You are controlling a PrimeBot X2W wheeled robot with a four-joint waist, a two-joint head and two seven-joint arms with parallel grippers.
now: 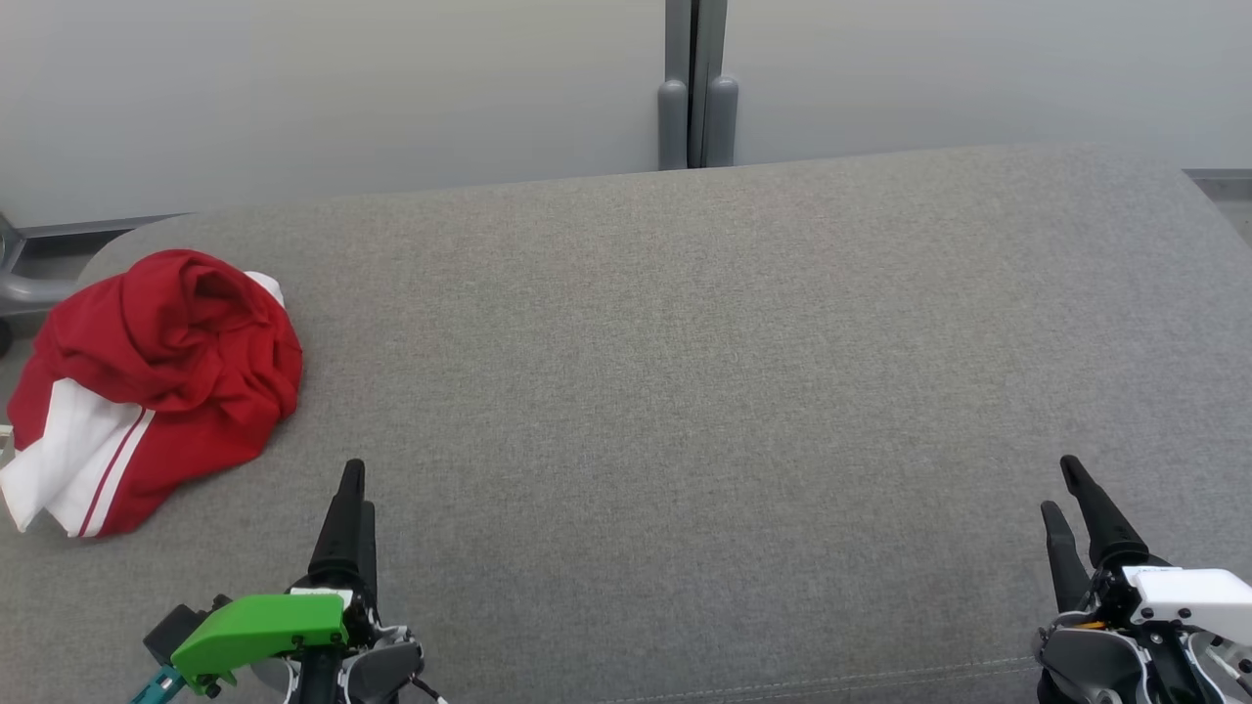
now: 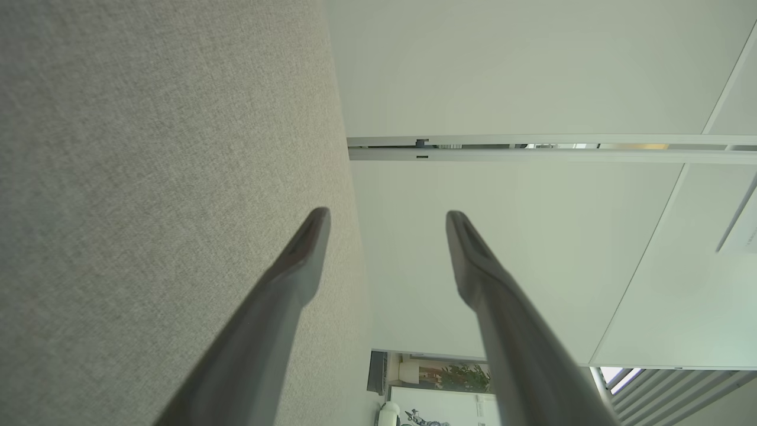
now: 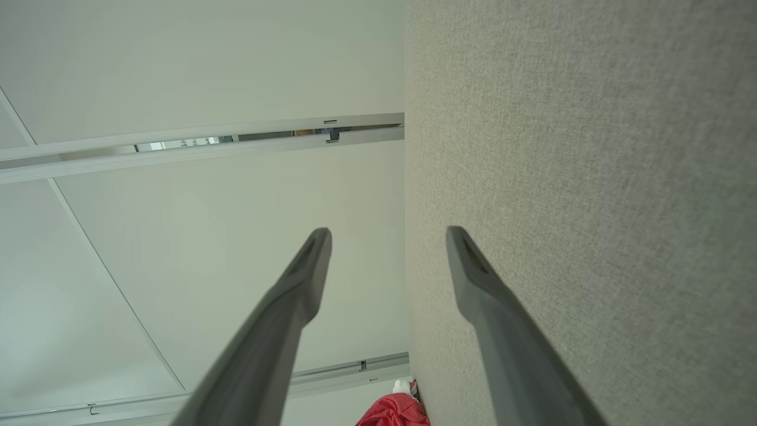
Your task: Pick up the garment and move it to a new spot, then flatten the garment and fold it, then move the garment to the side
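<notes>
A crumpled red garment (image 1: 161, 376) with white panels and red stripes lies at the far left of the grey upholstered surface (image 1: 685, 391), partly hanging over its left edge. My left gripper (image 1: 350, 489) sits low at the lower left, just right of and nearer than the garment, open with nothing between its fingers (image 2: 387, 216). At the lower right my right gripper (image 1: 1063, 484) is open and empty too (image 3: 387, 234). In the right wrist view a bit of the red garment (image 3: 393, 411) shows at the bottom edge.
Pale wall panels (image 1: 342, 88) with a grey vertical post (image 1: 696, 88) stand behind the surface's far edge. A grey metal frame (image 1: 20, 284) shows beyond the left edge. The cushion has rounded far corners.
</notes>
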